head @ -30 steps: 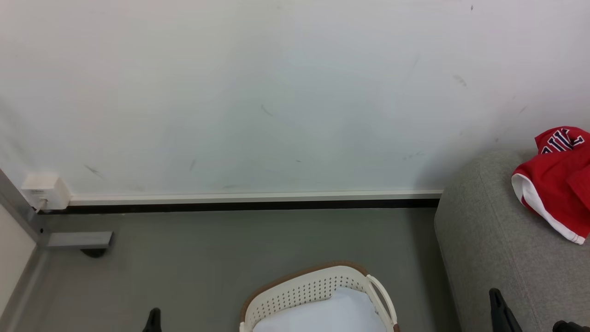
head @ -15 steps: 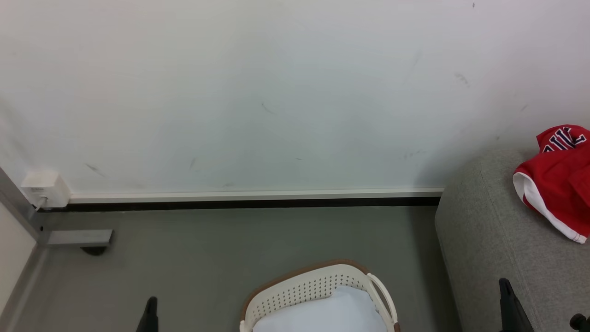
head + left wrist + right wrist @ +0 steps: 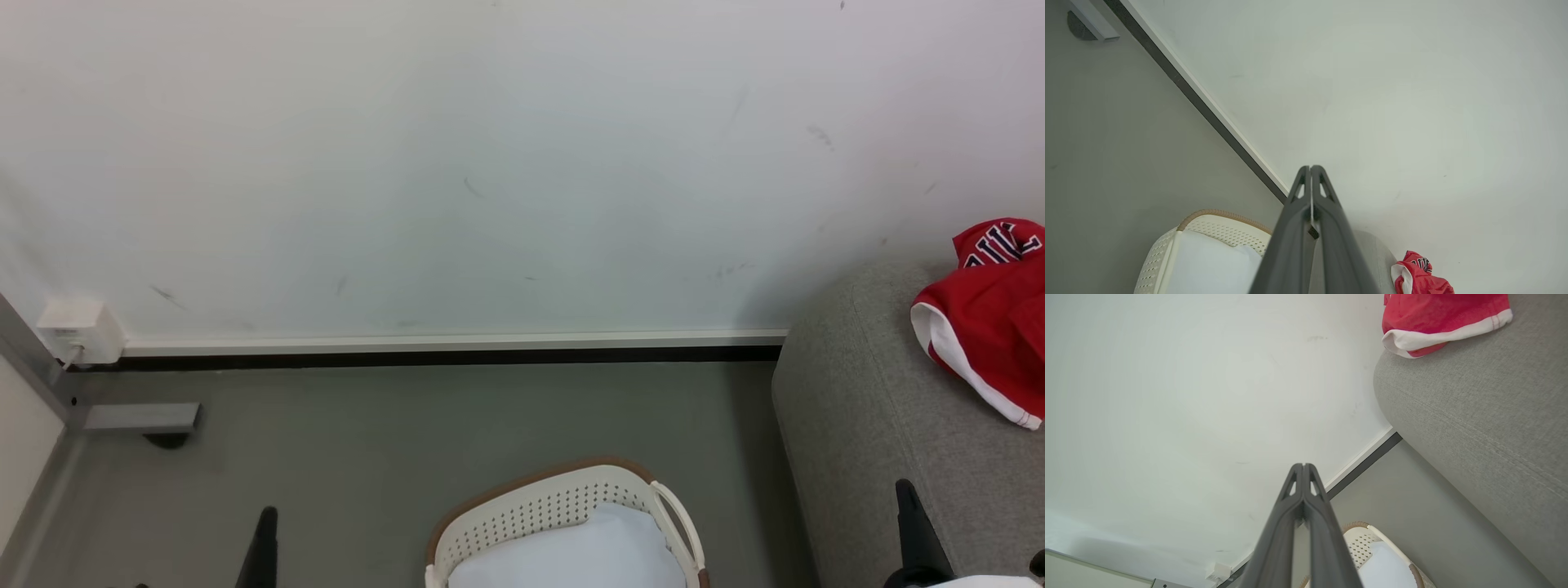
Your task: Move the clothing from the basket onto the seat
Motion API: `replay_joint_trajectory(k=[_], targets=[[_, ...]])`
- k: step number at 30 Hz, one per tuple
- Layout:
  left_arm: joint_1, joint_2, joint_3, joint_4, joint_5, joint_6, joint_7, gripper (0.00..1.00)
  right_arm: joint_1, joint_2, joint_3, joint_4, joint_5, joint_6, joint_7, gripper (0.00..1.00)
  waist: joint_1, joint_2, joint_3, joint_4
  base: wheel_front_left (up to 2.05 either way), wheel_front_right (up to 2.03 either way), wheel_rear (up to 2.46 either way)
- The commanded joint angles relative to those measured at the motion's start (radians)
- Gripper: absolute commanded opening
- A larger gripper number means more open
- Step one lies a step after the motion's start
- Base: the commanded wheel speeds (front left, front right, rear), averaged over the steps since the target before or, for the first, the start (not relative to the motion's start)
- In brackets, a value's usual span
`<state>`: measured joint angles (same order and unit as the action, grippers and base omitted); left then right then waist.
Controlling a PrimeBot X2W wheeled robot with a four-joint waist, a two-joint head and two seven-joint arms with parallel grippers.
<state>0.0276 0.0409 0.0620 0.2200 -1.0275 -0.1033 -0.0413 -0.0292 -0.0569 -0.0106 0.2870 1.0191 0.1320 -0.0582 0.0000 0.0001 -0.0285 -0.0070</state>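
Clothing point(image 3: 988, 327), a red jersey with white trim, lies crumpled on top of the seat point(image 3: 865, 425), close to the wall point(image 3: 490, 163) and well apart from the basket point(image 3: 539, 506). The basket stands on the grey floor point(image 3: 408, 425) near the rounded end of the seat, and a plain white cloth point(image 3: 571, 555) lies inside it. The left claw point(image 3: 1310, 168) has its two dark fingers pressed together with nothing between them, and it points toward the wall above the basket. The right claw point(image 3: 1303, 465) is pressed together too and holds nothing. In the head view it stands before the side of the seat.
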Motion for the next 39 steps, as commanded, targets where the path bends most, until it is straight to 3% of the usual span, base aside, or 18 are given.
replay_joint_trajectory(k=[1,39], targets=[[-0.022,0.008,0.007,-0.005,-0.026,-0.005,0.006,0.00,-0.024,-0.007,-0.007,-0.015,0.030,-0.001,0.006,0.00,0.0000,-0.0001,0.000,0.000,0.00,0.00,0.00],[-0.098,0.011,0.037,0.014,-0.377,-0.021,0.104,0.00,-0.061,-0.007,-0.059,-0.034,0.395,-0.002,0.103,0.00,0.0000,-0.0001,0.018,0.004,0.00,0.00,0.00]])
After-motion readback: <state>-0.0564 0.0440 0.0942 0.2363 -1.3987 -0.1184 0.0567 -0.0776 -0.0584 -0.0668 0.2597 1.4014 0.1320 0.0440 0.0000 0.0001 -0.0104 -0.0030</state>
